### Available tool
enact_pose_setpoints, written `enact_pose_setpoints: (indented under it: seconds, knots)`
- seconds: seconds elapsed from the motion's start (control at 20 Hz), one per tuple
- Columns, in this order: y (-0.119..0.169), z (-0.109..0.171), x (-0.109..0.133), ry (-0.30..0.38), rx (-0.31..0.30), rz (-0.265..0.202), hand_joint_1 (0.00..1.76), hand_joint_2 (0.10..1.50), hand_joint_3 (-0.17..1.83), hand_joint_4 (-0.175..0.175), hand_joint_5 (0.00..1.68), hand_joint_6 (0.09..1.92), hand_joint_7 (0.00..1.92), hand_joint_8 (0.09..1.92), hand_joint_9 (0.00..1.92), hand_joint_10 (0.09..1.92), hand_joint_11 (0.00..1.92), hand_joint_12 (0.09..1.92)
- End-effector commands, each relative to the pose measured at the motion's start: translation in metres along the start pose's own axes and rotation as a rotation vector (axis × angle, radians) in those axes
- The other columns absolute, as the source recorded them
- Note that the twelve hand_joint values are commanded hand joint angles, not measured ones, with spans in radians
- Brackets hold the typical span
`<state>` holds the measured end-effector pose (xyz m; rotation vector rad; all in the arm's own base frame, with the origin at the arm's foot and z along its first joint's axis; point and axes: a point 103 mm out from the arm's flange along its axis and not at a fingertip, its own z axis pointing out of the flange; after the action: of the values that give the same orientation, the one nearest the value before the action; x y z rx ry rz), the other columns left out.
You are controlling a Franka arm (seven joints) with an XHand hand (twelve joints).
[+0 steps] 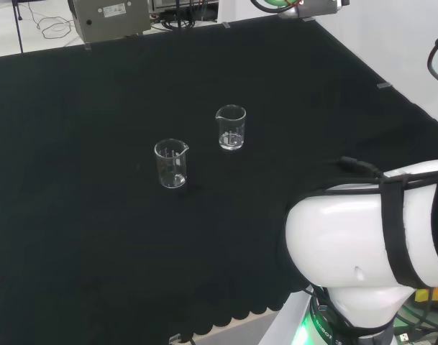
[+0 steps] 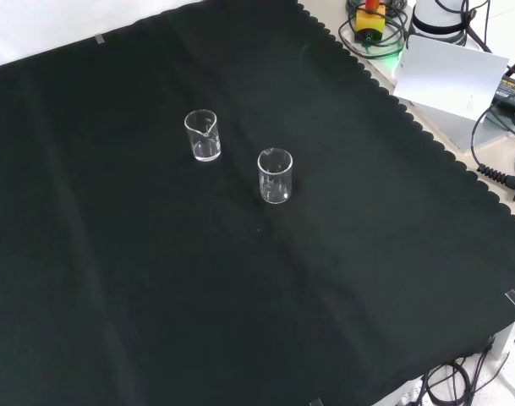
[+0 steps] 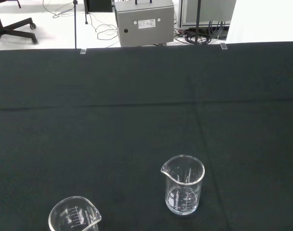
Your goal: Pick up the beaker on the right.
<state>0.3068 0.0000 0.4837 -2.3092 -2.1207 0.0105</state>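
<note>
Two clear beakers stand upright and apart on the table's black cloth; the right beaker (image 1: 231, 127) sits just above centre in the head view, up-left of the arm link (image 1: 362, 230) at lower right. Whether the hand's fingers are spread or curled, I cannot tell. The left beaker (image 1: 170, 163) is the one to avoid.

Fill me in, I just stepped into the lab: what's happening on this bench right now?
Nothing is being handled yet. Two clear beakers stand upright and apart on the black cloth, both apparently empty. In the head view the right beaker sits a little farther back than the left beaker. The white arm is at that view's lower right, away from both beakers, so the pickup has not begun.
</note>
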Motion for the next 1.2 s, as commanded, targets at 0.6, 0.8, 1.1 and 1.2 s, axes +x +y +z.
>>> enact_pose_setpoints:
  seconds: [0.6,0.8,1.1,1.2]
  knots:
    - [0.007,0.013,-0.006,-0.008,0.017,0.027,0.05,1.28,0.33,-0.018,0.28,0.09,0.0,0.33,0.08,0.66,0.0,1.23]
    - [0.016,0.03,-0.013,0.008,0.037,0.056,0.06,1.29,0.3,-0.02,0.28,0.09,0.0,0.35,0.09,0.66,0.0,1.25]
    - [0.036,0.062,-0.025,0.035,0.07,0.089,0.09,1.28,0.28,-0.024,0.29,0.09,0.0,0.36,0.1,0.66,0.0,1.26]
    - [0.048,0.074,-0.028,0.045,0.079,0.086,0.11,1.27,0.27,-0.025,0.28,0.09,0.0,0.37,0.1,0.67,0.0,1.26]
